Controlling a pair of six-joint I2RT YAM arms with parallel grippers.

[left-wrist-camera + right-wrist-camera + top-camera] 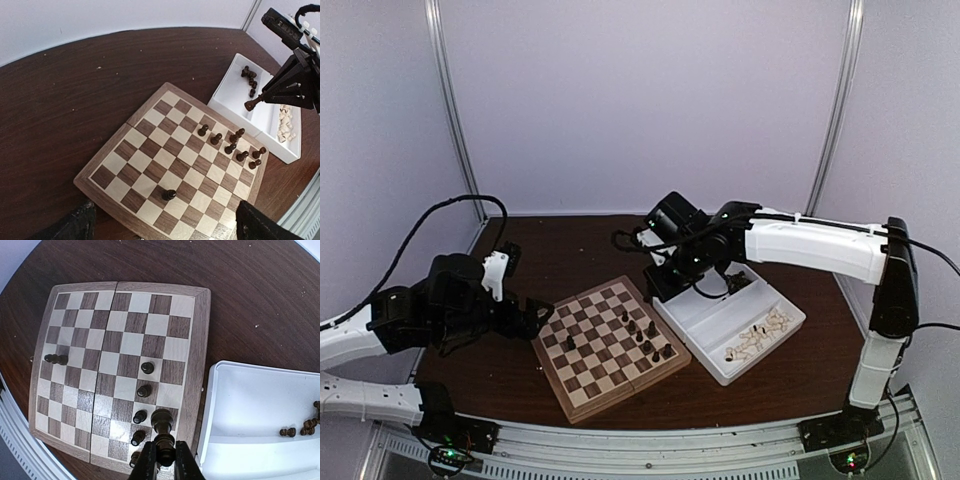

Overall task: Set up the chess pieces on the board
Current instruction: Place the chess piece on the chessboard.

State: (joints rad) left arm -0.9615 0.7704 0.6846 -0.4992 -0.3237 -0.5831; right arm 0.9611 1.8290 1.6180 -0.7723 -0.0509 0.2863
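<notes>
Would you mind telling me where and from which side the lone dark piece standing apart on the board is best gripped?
Probably by its rounded head, from straight above. The lone dark piece stands upright on the board with bare squares all round, so the open left end effector could lower a finger on either side without touching anything else.

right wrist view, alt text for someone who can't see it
The right gripper holds a dark piece over the board, near the white tray. Other pieces stand in a line on the board, one alone at far left.
</notes>
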